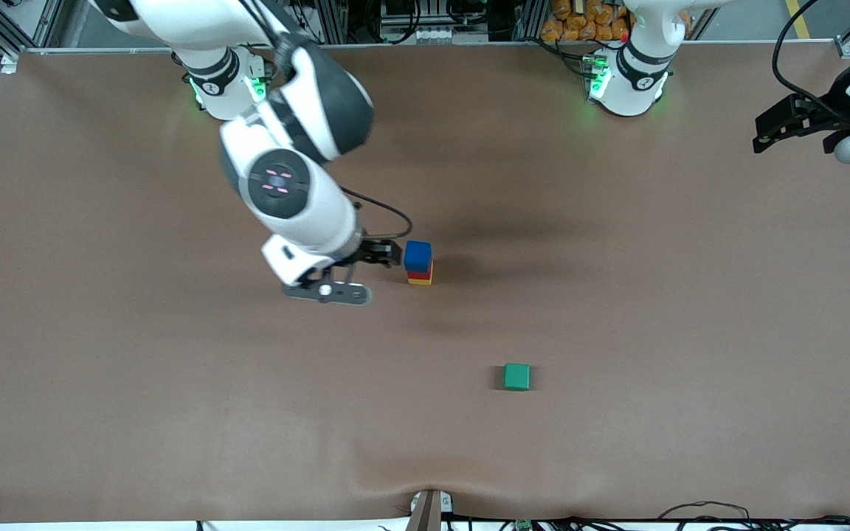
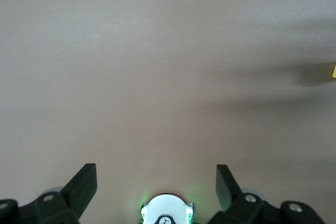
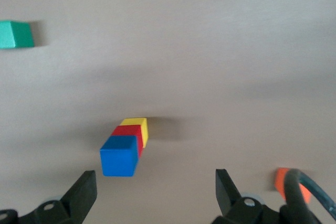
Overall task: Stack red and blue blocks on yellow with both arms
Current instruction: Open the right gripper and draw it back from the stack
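Note:
The blue block (image 1: 417, 255) sits on the red block (image 1: 419, 274), which sits on the yellow block (image 1: 420, 281), forming one upright stack mid-table. My right gripper (image 1: 384, 253) hovers just beside the stack, toward the right arm's end, open with nothing between its fingers. In the right wrist view the blue block (image 3: 119, 156), red block (image 3: 128, 131) and yellow block (image 3: 135, 124) lie just ahead of the right gripper (image 3: 156, 182), off to one finger's side and apart from it. My left gripper (image 1: 794, 125) waits open at the left arm's end of the table; the left wrist view shows the left gripper (image 2: 156, 182) over bare table.
A green cube (image 1: 517, 376) lies alone nearer to the front camera than the stack, toward the left arm's end. An orange-red cube (image 3: 283, 178) shows beside the right gripper's cable, hidden under the right arm in the front view. The brown mat (image 1: 617, 295) covers the table.

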Robot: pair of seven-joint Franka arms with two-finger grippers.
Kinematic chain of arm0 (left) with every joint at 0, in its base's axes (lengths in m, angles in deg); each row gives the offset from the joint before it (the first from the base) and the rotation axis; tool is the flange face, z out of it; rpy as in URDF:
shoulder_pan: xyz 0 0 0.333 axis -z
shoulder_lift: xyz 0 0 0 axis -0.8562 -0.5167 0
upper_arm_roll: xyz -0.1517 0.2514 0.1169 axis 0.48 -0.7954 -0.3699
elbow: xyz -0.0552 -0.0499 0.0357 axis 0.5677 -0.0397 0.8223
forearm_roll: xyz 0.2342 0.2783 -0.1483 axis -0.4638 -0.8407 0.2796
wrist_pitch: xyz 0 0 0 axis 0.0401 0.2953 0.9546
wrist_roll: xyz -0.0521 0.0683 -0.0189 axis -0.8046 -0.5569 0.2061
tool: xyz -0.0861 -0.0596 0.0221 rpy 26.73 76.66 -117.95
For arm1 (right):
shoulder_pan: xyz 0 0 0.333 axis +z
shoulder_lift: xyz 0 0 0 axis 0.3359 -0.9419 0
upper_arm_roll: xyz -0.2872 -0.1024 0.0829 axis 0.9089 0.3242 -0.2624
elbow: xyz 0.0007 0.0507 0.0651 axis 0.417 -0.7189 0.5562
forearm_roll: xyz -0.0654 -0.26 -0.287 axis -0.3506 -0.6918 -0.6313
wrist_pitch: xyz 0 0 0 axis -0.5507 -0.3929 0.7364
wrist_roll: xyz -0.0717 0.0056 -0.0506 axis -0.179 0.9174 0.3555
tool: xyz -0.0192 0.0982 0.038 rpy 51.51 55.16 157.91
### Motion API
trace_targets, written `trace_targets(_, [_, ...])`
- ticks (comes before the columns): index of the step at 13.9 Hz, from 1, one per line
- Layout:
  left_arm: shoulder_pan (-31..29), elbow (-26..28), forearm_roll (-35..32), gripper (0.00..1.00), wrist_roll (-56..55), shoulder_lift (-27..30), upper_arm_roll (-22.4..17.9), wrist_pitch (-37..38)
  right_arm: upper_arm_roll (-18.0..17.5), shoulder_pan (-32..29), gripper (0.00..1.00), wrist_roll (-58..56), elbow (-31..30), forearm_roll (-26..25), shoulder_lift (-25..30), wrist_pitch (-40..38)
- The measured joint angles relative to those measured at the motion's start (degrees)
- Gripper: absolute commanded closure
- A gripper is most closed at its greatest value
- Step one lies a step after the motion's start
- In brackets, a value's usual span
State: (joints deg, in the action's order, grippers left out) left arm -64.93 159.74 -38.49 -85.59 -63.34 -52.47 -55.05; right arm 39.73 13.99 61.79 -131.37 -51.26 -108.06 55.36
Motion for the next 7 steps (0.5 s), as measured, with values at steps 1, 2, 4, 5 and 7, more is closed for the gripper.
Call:
trace_targets(1, [0.0,-0.15,0.0,0.0,0.0,0.0,-0.01,-0.02,0.04,-1.5,0.0,0.0,0.03,0.0,1.27,-2.07])
trace_targets(2, [-0.01,-0.33,0.0,0.0,0.0,0.0,-0.01,-0.02,0.09,-3.02,0.0,0.0,0.07,-0.01,2.41,-4.07])
trace_targets(4, [0.0,-0.53,0.0,0.0,0.01,0.0,-0.02,-0.02,0.26,-6.56,0.0,-0.01,0.15,-0.26,4.89,-7.89])
trace_targets(5, [0.0,-0.53,0.0,0.0,0.03,-0.03,-0.02,-0.02,0.33,-8.47,0.0,-0.08,0.17,-0.78,6.18,-9.8])
trace_targets(7, [-0.03,-0.84,0.0,0.0,0.04,-0.25,-0.09,-0.04,0.38,-12.5,0.0,-2.62,0.21,-2.89,8.65,-12.47])
